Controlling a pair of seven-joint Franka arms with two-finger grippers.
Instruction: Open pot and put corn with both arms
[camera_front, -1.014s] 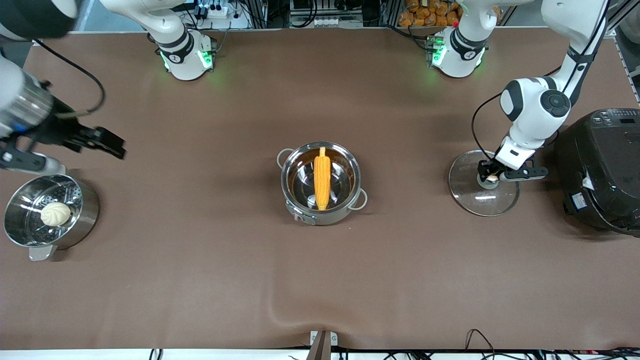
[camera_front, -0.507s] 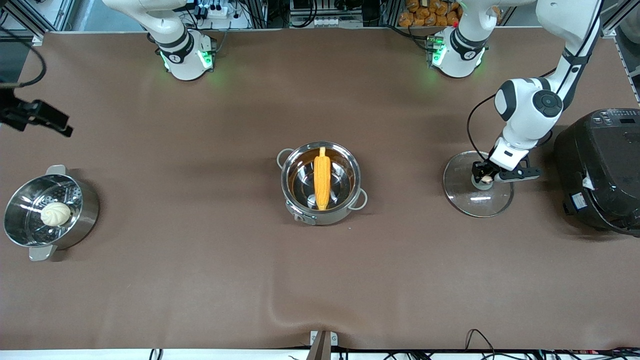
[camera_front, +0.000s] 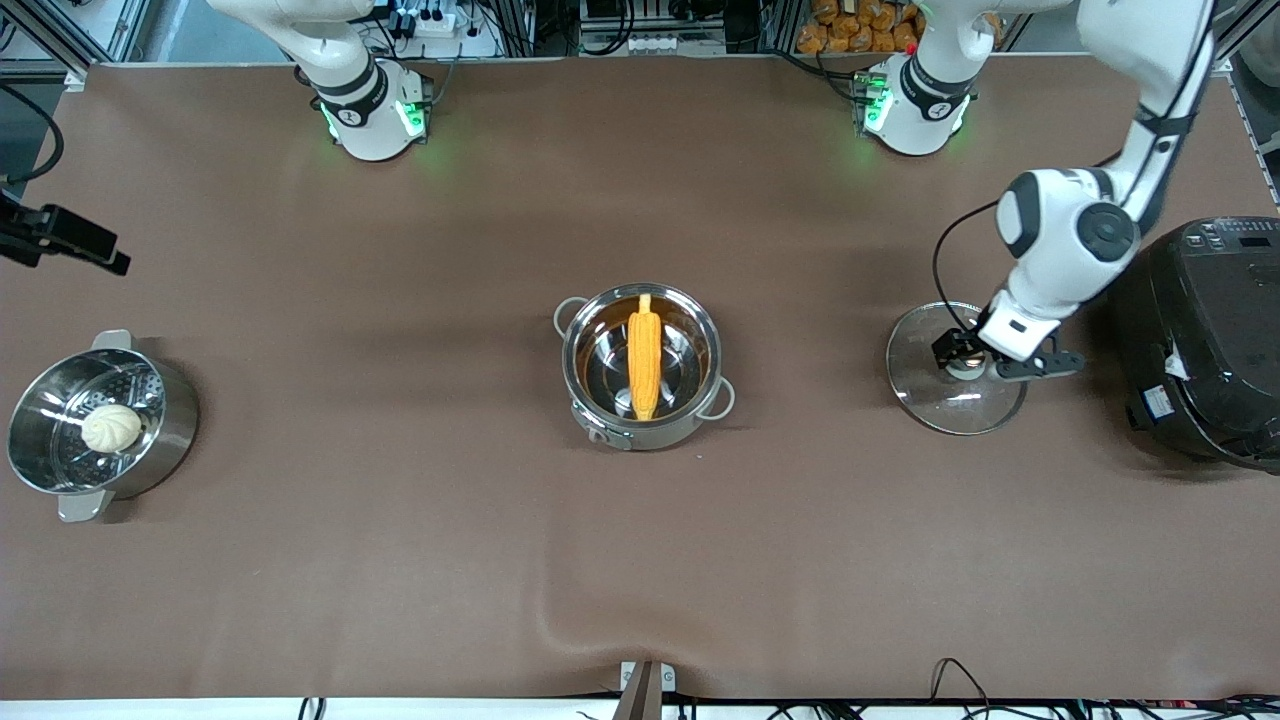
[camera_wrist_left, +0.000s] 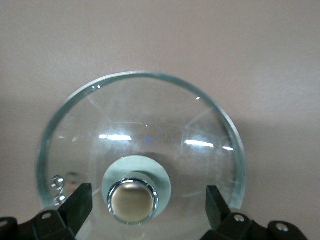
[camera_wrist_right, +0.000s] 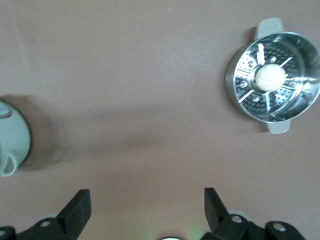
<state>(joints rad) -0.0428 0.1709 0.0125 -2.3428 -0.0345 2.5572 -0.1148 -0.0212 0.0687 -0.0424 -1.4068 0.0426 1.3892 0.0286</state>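
The shiny pot (camera_front: 700, 395) stands uncovered mid-table with the yellow-orange corn (camera_front: 645, 355) lying inside it. Its glass lid (camera_front: 925, 400) lies flat on the table toward the left arm's end. My left gripper (camera_front: 965, 357) is just over the lid's coppery knob. In the left wrist view my left gripper (camera_wrist_left: 146, 205) is open, its fingers (camera_wrist_left: 80, 202) wide apart on either side of the knob (camera_wrist_left: 132, 200) and clear of it. My right gripper (camera_front: 85, 245) is open and empty, up over the table's edge at the right arm's end; it shows open in its wrist view (camera_wrist_right: 145, 207).
A steel steamer pot (camera_front: 165, 440) with a white bun (camera_front: 110, 428) stands near the right arm's end; it also shows in the right wrist view (camera_wrist_right: 245, 95). A big black rice cooker (camera_front: 1200, 340) stands beside the lid at the left arm's end.
My right gripper has drawn back from above the steamer pot to the table's edge. The lid slid slightly toward the pot, and my left wrist shifted above it.
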